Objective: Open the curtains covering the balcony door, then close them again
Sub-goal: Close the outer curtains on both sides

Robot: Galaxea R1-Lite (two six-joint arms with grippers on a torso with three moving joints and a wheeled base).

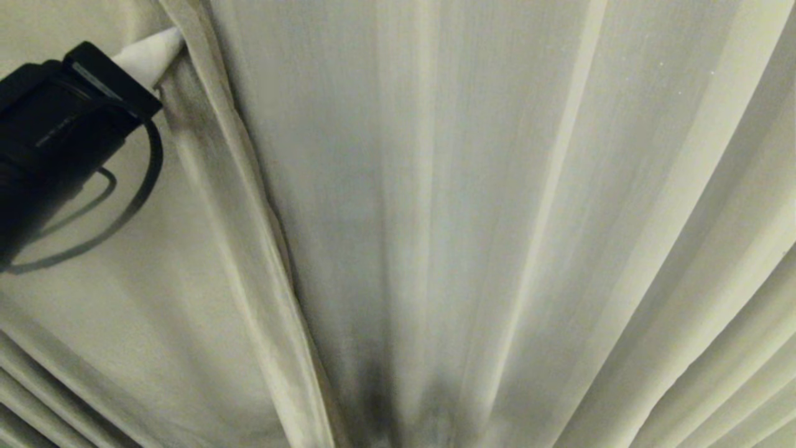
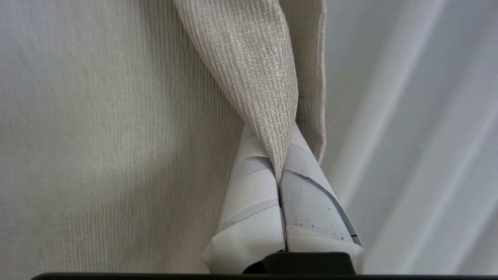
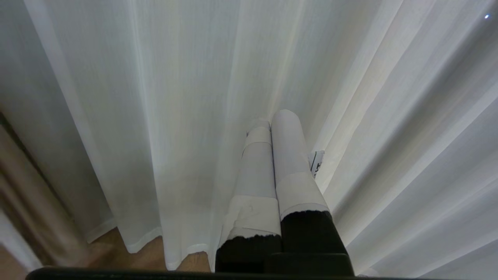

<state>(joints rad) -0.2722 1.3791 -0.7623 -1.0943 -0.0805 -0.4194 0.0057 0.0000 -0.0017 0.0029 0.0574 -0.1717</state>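
The curtains (image 1: 497, 218) fill the head view in long cream pleats, and the balcony door is hidden behind them. At the upper left, my left gripper (image 1: 163, 51) pinches the edge of the left panel (image 1: 124, 311). In the left wrist view the left gripper (image 2: 275, 137) is shut on a fold of beige woven curtain (image 2: 253, 70), which runs out from between the white-taped fingers (image 2: 253, 194). My right gripper (image 3: 274, 118) hangs low against a pale sheer curtain (image 3: 175, 97), shut with nothing in it.
A smooth white sheer layer (image 2: 408, 136) hangs beside the woven panel. Wooden floor (image 3: 113, 249) shows under the sheer's hem near the right gripper. A small white label (image 3: 317, 161) sticks out beside the right fingers. A blurred brownish strip (image 3: 19, 194) stands at that view's edge.
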